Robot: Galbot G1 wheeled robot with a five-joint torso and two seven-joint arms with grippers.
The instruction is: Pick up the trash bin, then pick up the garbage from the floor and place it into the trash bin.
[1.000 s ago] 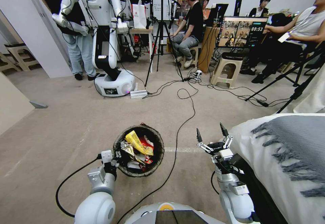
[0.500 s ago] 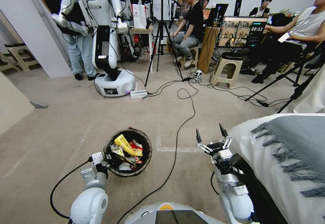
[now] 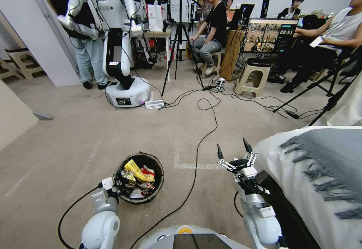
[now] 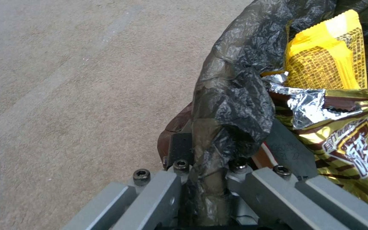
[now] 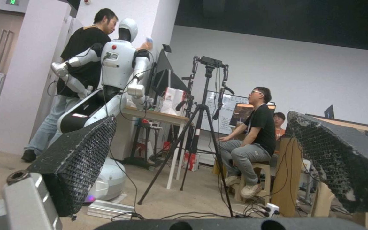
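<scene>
light: even, bright indoor; shadows: soft; head view: edges bowed; right wrist view: dimmer, hazy

The bag (image 4: 235,95) over the rim of the bin (image 3: 157,188) is thin crinkly black plastic, a little glossy. The gold-and-brown wrapper (image 4: 324,57) is shiny foil, and its torn edge is silvery. The floor (image 3: 75,136) is matt, rough beige carpet. The right gripper (image 3: 233,151) has black pads (image 5: 77,166) with a fine grid texture. The left gripper (image 4: 205,179) is matt grey metal.
</scene>
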